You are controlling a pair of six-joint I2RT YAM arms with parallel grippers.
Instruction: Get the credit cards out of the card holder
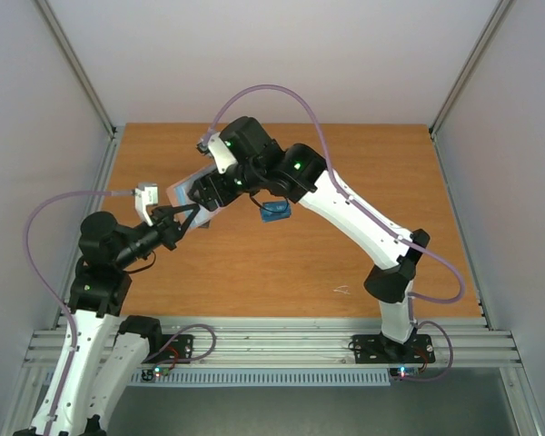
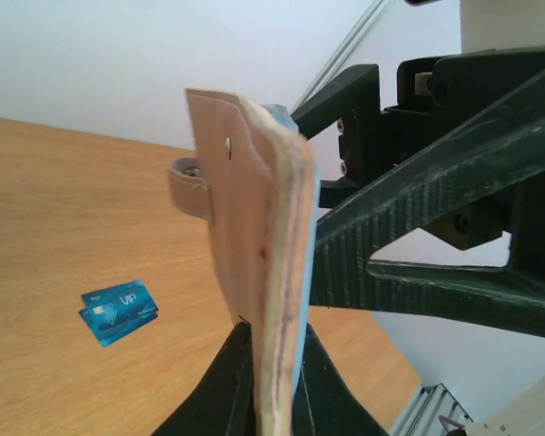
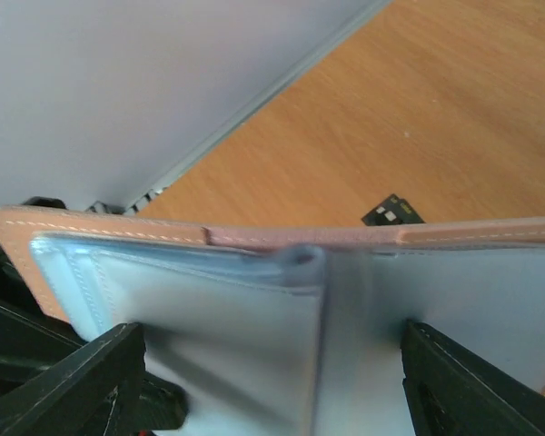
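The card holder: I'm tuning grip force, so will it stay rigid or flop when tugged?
Probably fairly stiff: pinched only at its lower edge by the left gripper, the card holder stands upright with a slight bow. It likely hinges at its middle fold, so a tug may swing one panel.

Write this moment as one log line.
left tool: shut on card holder | right tool: open, facing it | blue card: on table

You have an orange-brown wooden table (image 1: 254,272) across the middle of the frame, 1 white back wall (image 1: 282,54) at the top, and a ribbed aluminium rail (image 1: 282,343) along the bottom.
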